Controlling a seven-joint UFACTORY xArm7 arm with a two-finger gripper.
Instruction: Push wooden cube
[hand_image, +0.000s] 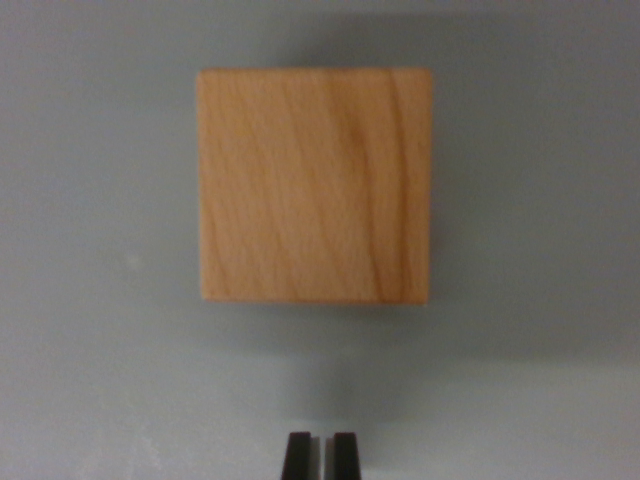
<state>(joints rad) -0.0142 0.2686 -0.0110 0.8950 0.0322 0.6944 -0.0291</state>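
Note:
A light wooden cube (315, 185) with visible grain fills the middle and upper part of the wrist view, resting on a plain grey surface (90, 250). My gripper (321, 455) shows at the bottom edge as two black fingertips side by side, only a thin slit between them, shut on nothing. The fingertips sit below the cube's near edge in the picture, apart from it, with a strip of grey surface and the cube's soft shadow between them.
Bare grey surface surrounds the cube on all sides. A small pale speck (130, 262) lies on it towards the wrist view's left.

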